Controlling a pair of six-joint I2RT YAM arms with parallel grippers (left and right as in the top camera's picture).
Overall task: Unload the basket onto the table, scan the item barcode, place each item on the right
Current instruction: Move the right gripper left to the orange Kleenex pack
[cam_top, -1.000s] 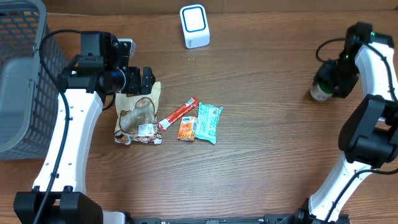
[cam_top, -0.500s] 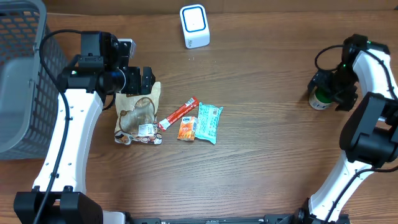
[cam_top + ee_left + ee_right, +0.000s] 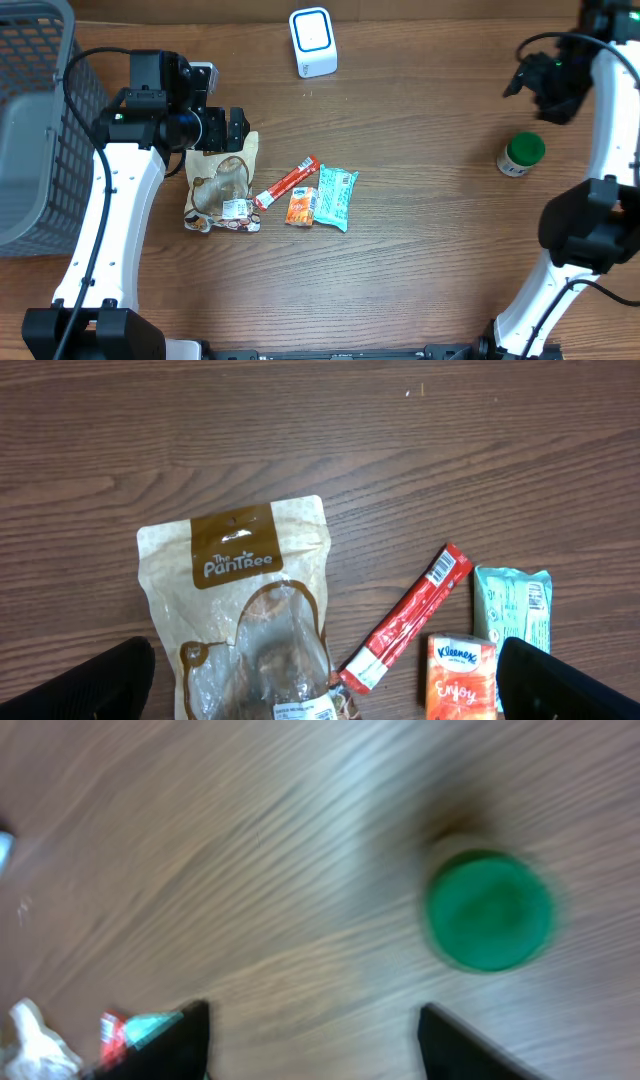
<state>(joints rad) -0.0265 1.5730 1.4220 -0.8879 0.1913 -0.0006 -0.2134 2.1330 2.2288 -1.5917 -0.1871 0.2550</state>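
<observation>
A small bottle with a green lid [image 3: 521, 154] stands alone on the table at the right; in the blurred right wrist view the lid [image 3: 490, 910] lies beyond the fingers. My right gripper [image 3: 535, 85] hovers behind the bottle, apart from it and open, with only bare wood between its fingers [image 3: 315, 1040]. The white and blue scanner [image 3: 313, 42] stands at the back centre. My left gripper [image 3: 235, 128] hangs wide open over the top of a brown pouch [image 3: 245, 590], holding nothing [image 3: 325, 690].
A red stick pack [image 3: 410, 618], an orange tissue pack [image 3: 460, 675] and a teal pack [image 3: 512, 605] lie right of the pouch. A grey mesh basket [image 3: 30, 130] fills the left edge.
My right gripper rose clear of the green-lidded bottle and pulled away toward the back; the bottle stays standing on the table. The left arm has not moved.
</observation>
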